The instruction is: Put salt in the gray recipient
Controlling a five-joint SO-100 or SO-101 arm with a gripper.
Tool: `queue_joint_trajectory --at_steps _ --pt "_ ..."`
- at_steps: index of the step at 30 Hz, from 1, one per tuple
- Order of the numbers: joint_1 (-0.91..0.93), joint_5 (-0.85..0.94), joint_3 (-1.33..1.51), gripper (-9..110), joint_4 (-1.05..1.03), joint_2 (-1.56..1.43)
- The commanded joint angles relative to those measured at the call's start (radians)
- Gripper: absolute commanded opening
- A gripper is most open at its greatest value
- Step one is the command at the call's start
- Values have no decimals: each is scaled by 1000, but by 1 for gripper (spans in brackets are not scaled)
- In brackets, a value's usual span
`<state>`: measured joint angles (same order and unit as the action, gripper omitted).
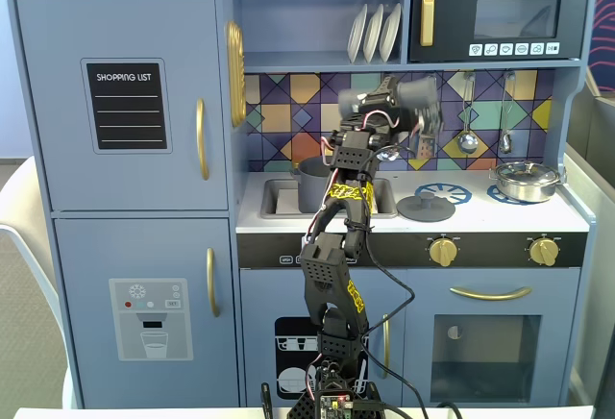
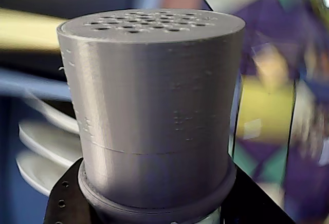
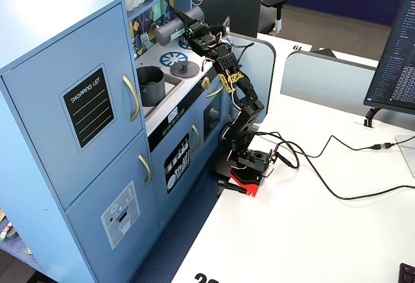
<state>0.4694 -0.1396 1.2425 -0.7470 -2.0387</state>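
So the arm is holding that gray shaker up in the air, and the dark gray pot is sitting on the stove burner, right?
Not quite. The gripper does hold the salt shaker up above the counter, but the dark gray pot sits in the sink, not on a burner. The fixed view from the side shows this best. On the burners are only a flat gray lid and a shiny silver pan.

One salt (image 1: 411,95), one gray recipient (image 3: 150,85), three plates (image 1: 375,32).

Three white plates (image 1: 375,32) stand upright on the upper shelf. A silver lidded pan (image 1: 527,182) sits on the right burner; a flat gray lid (image 1: 426,208) lies left of it.
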Motion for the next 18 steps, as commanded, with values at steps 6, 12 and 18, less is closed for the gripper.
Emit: queue_joint_trajectory --at_steps 6,12,18 --pt "-245 -568 -80 0 -121 -25" --pt "-380 -675 -101 0 -118 26" --pt "-488 -729 -114 0 -43 63"
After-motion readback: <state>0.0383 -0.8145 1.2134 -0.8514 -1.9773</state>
